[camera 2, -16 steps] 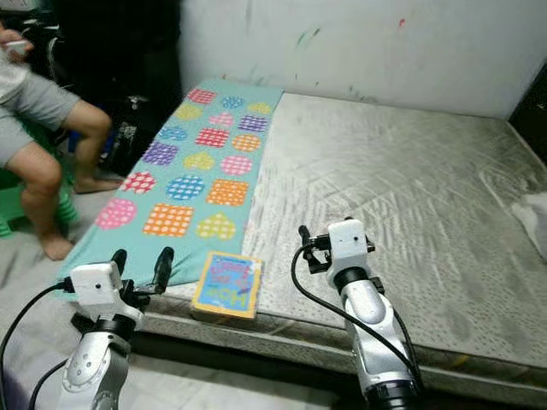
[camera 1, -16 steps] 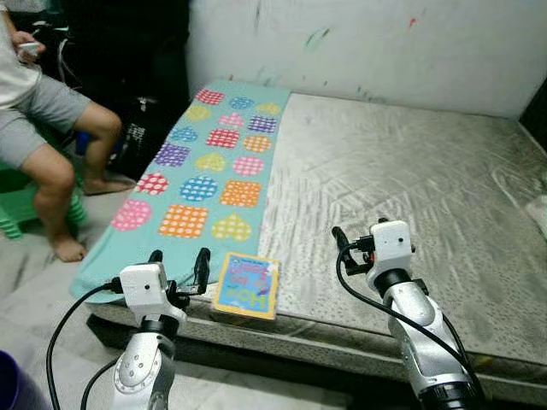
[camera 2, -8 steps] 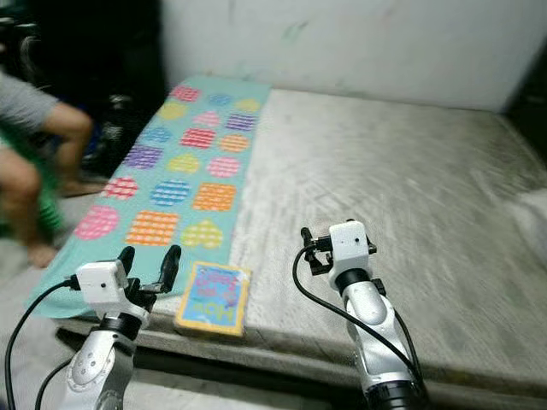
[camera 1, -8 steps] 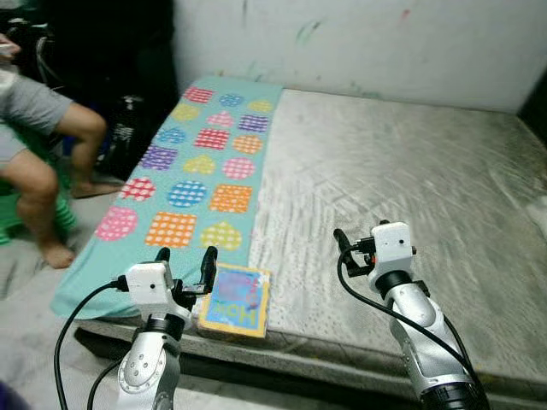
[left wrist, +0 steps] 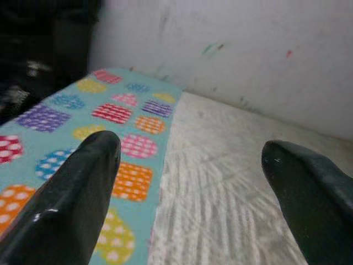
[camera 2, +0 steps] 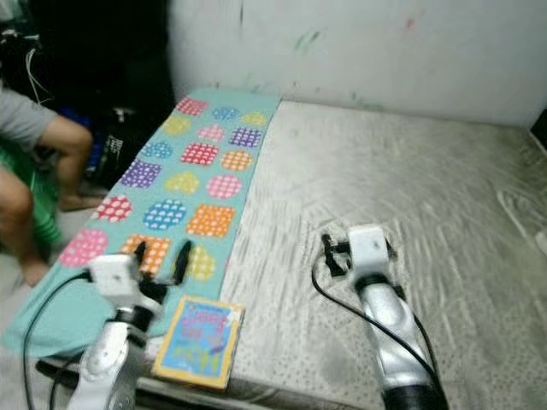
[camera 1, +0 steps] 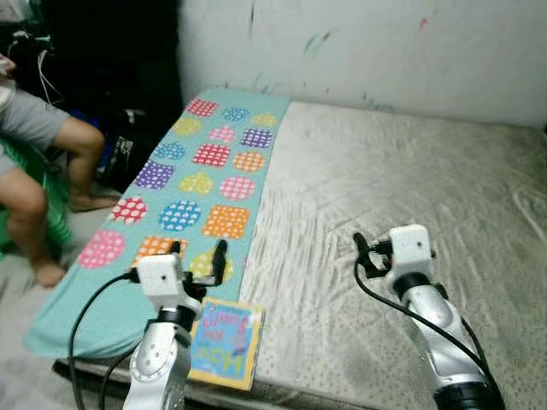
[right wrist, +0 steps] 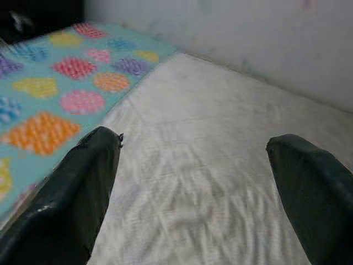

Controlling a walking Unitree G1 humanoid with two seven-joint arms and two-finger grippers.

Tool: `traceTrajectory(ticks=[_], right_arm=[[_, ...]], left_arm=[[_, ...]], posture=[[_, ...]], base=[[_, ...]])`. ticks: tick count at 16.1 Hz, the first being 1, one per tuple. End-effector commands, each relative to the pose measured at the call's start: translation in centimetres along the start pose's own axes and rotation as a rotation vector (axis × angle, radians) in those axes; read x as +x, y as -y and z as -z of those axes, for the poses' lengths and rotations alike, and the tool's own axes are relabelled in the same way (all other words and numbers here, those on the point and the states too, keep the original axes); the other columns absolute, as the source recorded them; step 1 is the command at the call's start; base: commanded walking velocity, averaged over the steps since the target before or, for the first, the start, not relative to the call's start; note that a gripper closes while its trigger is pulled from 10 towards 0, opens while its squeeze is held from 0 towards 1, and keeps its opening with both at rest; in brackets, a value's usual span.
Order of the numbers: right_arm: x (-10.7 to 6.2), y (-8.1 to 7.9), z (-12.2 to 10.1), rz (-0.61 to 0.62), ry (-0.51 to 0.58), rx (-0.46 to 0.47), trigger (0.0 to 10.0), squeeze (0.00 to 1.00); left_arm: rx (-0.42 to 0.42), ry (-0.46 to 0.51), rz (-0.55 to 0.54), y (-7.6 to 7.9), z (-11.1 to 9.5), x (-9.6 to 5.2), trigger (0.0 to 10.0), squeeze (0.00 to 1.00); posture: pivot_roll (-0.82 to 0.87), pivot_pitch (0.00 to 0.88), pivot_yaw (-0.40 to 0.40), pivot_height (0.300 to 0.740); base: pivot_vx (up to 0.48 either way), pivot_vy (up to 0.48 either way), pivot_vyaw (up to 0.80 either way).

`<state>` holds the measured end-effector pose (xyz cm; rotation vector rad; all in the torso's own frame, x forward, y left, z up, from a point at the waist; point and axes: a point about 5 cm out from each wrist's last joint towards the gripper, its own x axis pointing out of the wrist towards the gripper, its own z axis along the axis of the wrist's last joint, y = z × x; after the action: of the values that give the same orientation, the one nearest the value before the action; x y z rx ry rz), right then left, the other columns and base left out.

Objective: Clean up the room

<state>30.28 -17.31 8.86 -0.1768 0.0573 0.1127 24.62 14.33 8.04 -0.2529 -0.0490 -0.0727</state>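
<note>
Here, book (camera 1: pixel 225 342) far beneath left gripper (camera 1: pixel 198 258), both grippers' jaws spread, empty.

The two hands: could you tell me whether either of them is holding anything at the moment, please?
Nothing is held. The left hand is open above the patterned blanket, just behind the book; the right hand is open over the bare mattress.

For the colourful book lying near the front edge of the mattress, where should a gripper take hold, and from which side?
Probably the book's near edge, approached from the front. It lies flat on the mattress, so a top grasp has little to pinch, but that edge sits at or just past the mattress front, where one finger may slip beneath. The open left gripper hovers high above and behind it.
</note>
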Motion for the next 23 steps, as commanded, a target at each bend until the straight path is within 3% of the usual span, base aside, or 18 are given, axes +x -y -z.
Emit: traceTrajectory(ticks=[1,8,21,23], right_arm=[[0.09,-0.85,-0.27,-0.027,0.012,-0.002,10.0,0.0],[0.27,-1.13,-0.11,-0.03,0.004,0.007,10.0,0.0],[0.19,-1.52,0.14,-0.054,-0.012,-0.003,10.0,0.0],[0.14,-1.45,0.19,-0.054,-0.014,-0.005,10.0,0.0]], left_arm=[[0.0,-0.024,-0.05,-0.62,0.45,-0.37,10.0,0.0],[-0.011,-0.027,-0.044,-0.71,0.35,-0.17,10.0,0.0],[-0.011,-0.037,-0.047,-0.67,0.57,-0.33,10.0,0.0],[-0.008,-0.027,-0.04,-0.65,0.48,-0.26,10.0,0.0]], posture=[[0.02,0.028,-0.021,0.74],[0.03,0.024,-0.019,0.74],[0.02,0.032,-0.022,0.74],[0.02,0.034,-0.022,0.74]], base=[[0.0,0.0,0.0],[0.0,0.104,-0.66],[0.0,0.48,0.0],[0.0,0.0,0.0]])
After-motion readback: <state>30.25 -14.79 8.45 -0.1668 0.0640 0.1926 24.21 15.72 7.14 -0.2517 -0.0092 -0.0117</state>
